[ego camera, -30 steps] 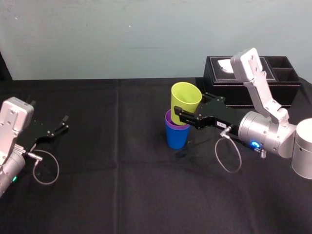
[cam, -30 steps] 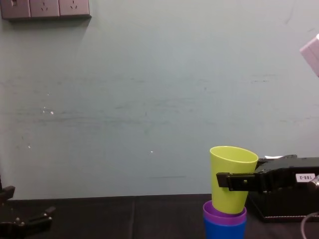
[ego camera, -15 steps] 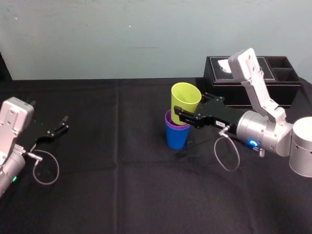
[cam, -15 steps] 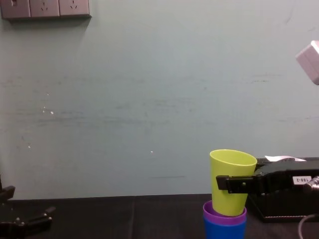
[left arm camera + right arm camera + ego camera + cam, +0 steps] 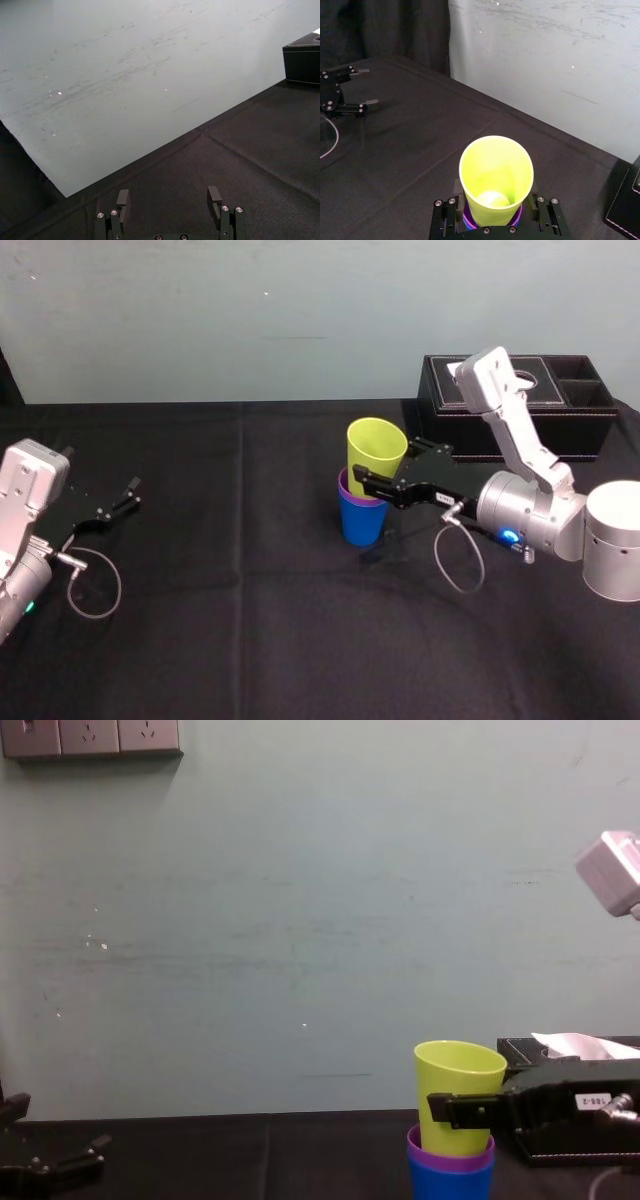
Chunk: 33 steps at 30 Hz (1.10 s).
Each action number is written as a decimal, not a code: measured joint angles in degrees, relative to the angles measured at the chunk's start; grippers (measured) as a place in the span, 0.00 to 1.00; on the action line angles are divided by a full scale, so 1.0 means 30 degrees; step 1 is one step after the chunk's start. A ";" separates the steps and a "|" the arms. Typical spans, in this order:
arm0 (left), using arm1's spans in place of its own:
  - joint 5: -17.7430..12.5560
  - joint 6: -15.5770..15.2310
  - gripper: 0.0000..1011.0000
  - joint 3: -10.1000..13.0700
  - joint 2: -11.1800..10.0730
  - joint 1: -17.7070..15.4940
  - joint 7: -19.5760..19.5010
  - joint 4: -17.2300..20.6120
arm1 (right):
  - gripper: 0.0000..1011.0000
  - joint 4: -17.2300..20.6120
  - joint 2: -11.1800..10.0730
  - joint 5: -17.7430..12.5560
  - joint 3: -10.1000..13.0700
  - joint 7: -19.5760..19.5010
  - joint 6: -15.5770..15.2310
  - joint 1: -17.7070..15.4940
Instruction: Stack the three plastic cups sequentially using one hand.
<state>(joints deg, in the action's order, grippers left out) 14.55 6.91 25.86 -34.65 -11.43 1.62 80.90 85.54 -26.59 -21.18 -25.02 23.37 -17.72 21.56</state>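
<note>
My right gripper (image 5: 383, 468) is clenching the yellow-green cup (image 5: 376, 448) around its lower half, one black finger (image 5: 452, 1106) pressing across the near side and the other lying behind it. In the right wrist view the two jaws are flanking the cup's wall on both sides. The cup is sitting mouth up with its base inside the purple cup (image 5: 346, 490), and most of its body is standing above that rim. The purple cup is nesting deep in the blue cup (image 5: 360, 522), so that just its rim is showing, and the blue cup is standing on the black tablecloth (image 5: 250, 620) near the middle of the table. Behind my right arm, by the wall, the black tissue box (image 5: 560, 425) is sitting well apart from the stack. My left gripper (image 5: 115, 505) is resting far off on the left side of the cloth, fingers spread and holding nothing.
</note>
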 joint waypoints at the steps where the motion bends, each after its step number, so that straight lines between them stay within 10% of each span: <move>1: 0.0000 0.0001 1.00 0.0000 0.0000 0.0000 0.0000 -0.0001 | 0.71 -0.0101 0.0031 0.0031 -0.0037 0.0043 0.0017 0.0046; 14: 0.0001 0.0000 1.00 0.0000 0.0000 0.0000 0.0000 -0.0001 | 0.71 0.0025 -0.0013 0.0001 -0.0004 0.0031 0.0029 -0.0009; 26: 0.0000 0.0001 1.00 0.0001 -0.0001 0.0000 0.0000 -0.0001 | 0.99 0.0079 -0.0033 -0.0028 0.0019 0.0003 0.0027 -0.0035; 33: 0.0000 0.0000 1.00 0.0001 0.0000 -0.0001 0.0000 -0.0001 | 0.99 0.0092 -0.0044 -0.0042 0.0023 -0.0018 0.0026 -0.0047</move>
<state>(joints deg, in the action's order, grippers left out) 14.55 6.91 25.86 -34.65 -11.44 1.62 80.90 85.81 -26.72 -21.31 -24.95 23.32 -17.64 21.42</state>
